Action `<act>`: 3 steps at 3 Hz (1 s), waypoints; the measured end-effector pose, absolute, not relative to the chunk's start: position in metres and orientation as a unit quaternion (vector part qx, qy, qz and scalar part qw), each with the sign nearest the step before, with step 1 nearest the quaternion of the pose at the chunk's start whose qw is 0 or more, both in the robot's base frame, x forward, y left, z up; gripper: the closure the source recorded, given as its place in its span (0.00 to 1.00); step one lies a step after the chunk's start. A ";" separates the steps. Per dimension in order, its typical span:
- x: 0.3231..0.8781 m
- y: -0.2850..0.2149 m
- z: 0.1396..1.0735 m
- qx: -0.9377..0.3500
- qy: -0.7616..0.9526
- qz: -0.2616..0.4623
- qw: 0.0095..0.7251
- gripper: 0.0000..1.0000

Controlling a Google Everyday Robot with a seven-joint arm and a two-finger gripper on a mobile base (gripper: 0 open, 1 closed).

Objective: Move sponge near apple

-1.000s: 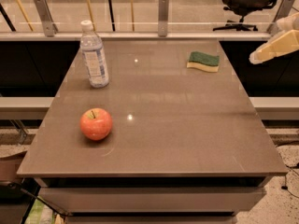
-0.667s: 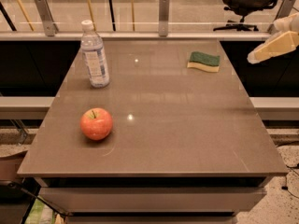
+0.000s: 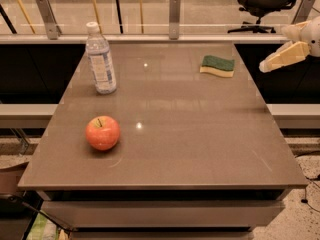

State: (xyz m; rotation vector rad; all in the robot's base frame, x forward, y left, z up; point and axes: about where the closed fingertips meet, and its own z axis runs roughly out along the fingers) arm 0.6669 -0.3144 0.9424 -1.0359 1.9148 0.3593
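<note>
The sponge (image 3: 217, 65), dark green on top with a pale yellow layer below, lies flat at the far right of the grey table (image 3: 200, 149). The red-orange apple (image 3: 102, 132) sits upright at the near left, stem up. My gripper (image 3: 270, 63) is cream-coloured and hangs in the air just beyond the table's right edge. It points left toward the sponge, about one sponge-width to its right, and touches nothing.
A clear plastic water bottle (image 3: 100, 59) with a white cap stands at the far left of the table. A glass railing with metal posts (image 3: 174, 15) runs behind the table. An office chair (image 3: 265, 1) stands beyond it at the far right.
My gripper has edged slightly left and down toward the sponge. The sponge, apple and bottle have not moved.
</note>
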 end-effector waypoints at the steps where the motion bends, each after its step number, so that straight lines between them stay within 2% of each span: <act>1: 0.667 -0.314 0.942 -0.419 0.775 0.146 0.451 0.00; 3: 0.678 -0.293 0.939 -0.420 0.741 0.197 0.486 0.00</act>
